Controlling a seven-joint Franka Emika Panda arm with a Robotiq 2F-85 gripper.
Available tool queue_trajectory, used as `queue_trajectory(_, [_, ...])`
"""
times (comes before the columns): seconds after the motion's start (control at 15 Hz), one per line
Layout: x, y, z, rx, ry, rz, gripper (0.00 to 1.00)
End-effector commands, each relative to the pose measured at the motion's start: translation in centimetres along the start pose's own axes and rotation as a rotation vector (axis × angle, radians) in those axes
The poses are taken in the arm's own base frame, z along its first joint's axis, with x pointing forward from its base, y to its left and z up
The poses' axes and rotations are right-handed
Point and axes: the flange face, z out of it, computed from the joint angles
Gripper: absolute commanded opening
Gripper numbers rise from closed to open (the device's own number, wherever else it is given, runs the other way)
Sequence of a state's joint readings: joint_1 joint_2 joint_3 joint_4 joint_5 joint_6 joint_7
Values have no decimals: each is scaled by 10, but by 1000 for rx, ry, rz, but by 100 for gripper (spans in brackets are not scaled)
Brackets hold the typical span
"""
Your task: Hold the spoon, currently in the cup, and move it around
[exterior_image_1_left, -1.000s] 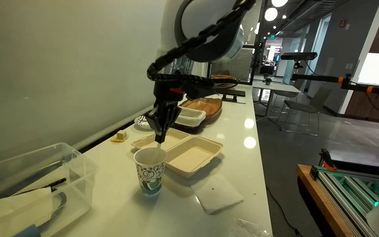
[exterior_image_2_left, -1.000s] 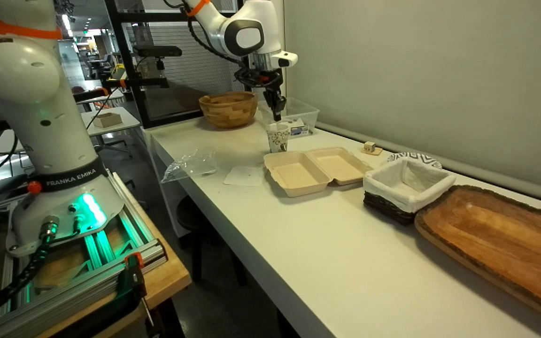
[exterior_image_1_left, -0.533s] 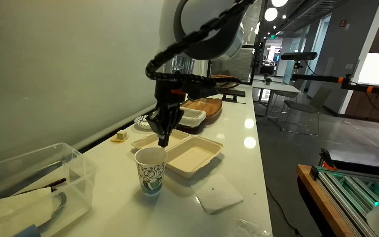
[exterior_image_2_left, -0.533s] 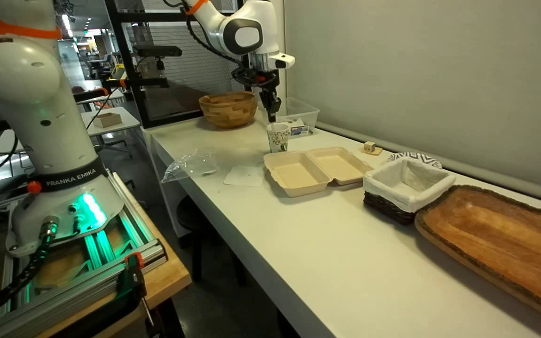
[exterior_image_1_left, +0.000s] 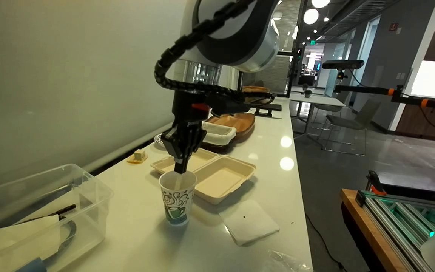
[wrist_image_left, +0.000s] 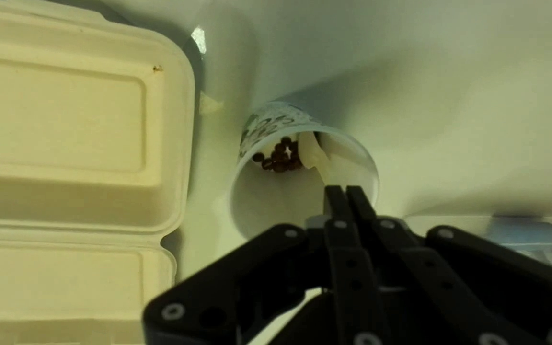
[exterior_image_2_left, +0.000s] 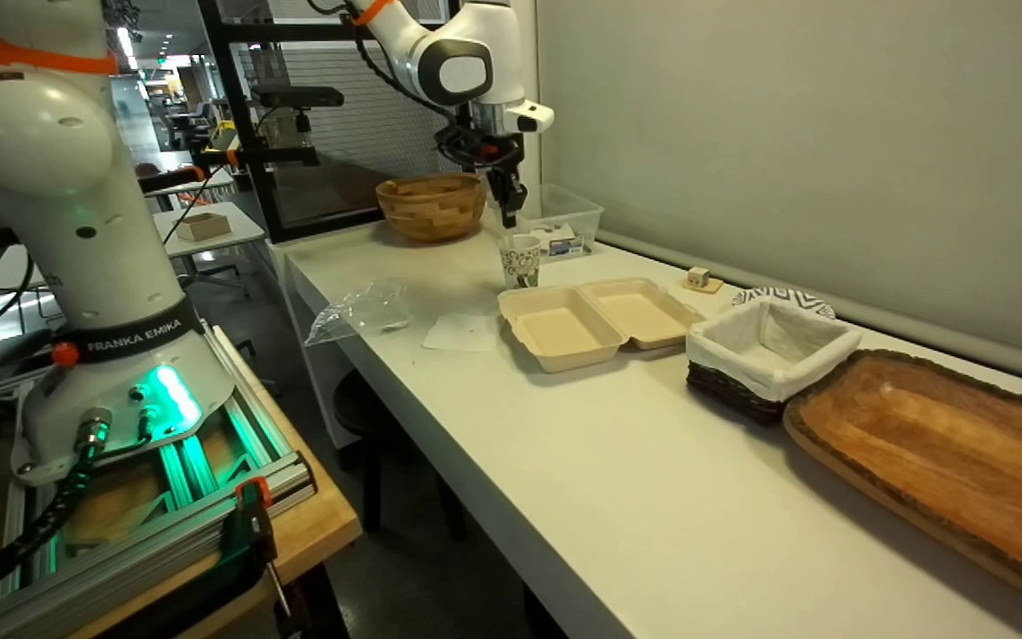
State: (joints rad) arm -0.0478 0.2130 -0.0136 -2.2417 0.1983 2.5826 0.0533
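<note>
The spoon [wrist_image_left: 312, 154] sits in the paper cup [exterior_image_1_left: 176, 207], its bowl down and its handle rising to my gripper [wrist_image_left: 344, 189]. My fingertips are pinched together over that handle, so I take the spoon as held, and the holding half of the job looks done. The moving around I judge to be the part in hand or left; how much of it remains, these pictures don't tell.

My wrist view looks down into the cup and shows the spoon's bowl beside dark round bits [wrist_image_left: 280, 162] at the bottom; the cup wall hides those in both exterior views. In an exterior view I get what my wrist doesn't show: the cup looks upright on the counter [exterior_image_1_left: 270, 192], a paper napkin [exterior_image_1_left: 248, 222] near it and a lined basket [exterior_image_1_left: 221, 140] farther off.
</note>
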Motion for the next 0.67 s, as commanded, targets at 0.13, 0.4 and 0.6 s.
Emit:
queue_trajectory(0.13, [4, 10, 3, -36, 31, -10, 1])
queue_trajectory(0.4, [4, 15, 1, -53, 29, -21, 1])
queue_trajectory(0.6, [4, 16, 0, -56, 16, -21, 1])
